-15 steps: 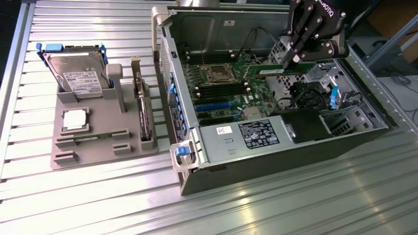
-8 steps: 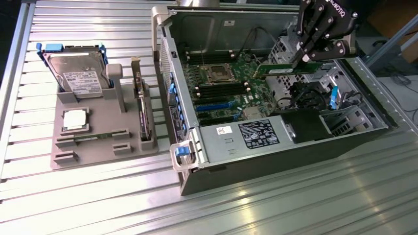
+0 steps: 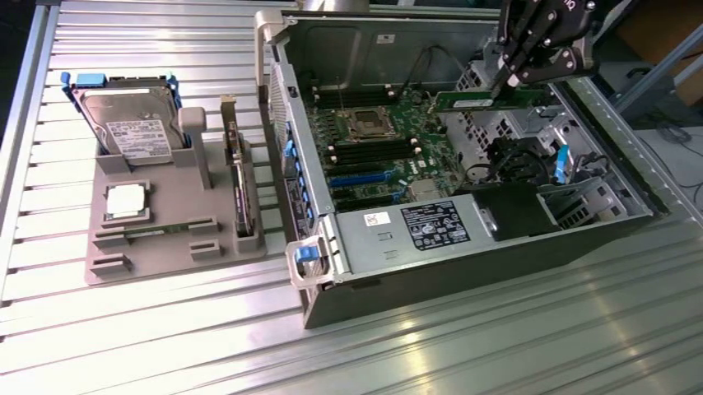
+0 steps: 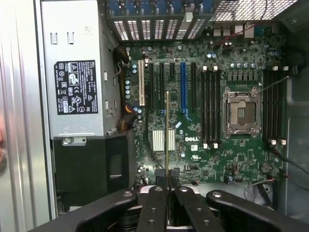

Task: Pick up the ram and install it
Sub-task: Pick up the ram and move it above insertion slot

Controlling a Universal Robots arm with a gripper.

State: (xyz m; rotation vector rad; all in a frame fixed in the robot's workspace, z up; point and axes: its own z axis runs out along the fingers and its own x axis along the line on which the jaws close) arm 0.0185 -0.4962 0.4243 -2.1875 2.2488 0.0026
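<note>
The jaws are pinched almost together on the ram [image 3: 472,101], gripping it near its middle. It's a thin green stick, held level inside the open computer case [image 3: 329,49], up above the motherboard [image 4: 241,154] and apart from the black memory slots [image 4: 208,106]. From the wrist view it shows edge-on, a slim line.

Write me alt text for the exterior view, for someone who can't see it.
A robot gripper holds the ram, a thin green stick, over an open computer case lying on a ribbed metal table. At the exterior view's left, a grey holder carries a hard drive, a square silver processor chip and an expansion card.
</note>
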